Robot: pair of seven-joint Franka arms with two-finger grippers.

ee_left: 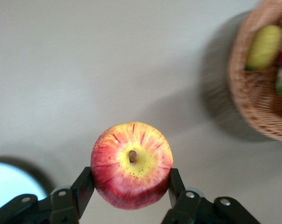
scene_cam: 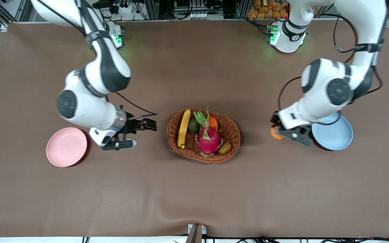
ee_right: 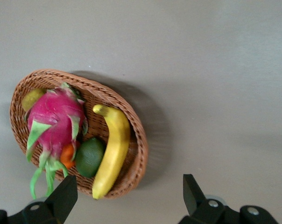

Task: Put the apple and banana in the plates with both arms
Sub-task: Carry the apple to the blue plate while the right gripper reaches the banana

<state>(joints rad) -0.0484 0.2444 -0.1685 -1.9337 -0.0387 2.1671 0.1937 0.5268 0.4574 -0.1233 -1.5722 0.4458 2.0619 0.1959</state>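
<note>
Front view: basket between plates.

My 2 arms are glossy white shells with dark grey joint sections and round grey joint caps. Black cables loop along both. Each base glows green. My left end effector and right end effector are black, with small silver screws.

From where I stand, no word, label, brand or number can be read anywhere, not on the arms, the table or the fruit.
</note>
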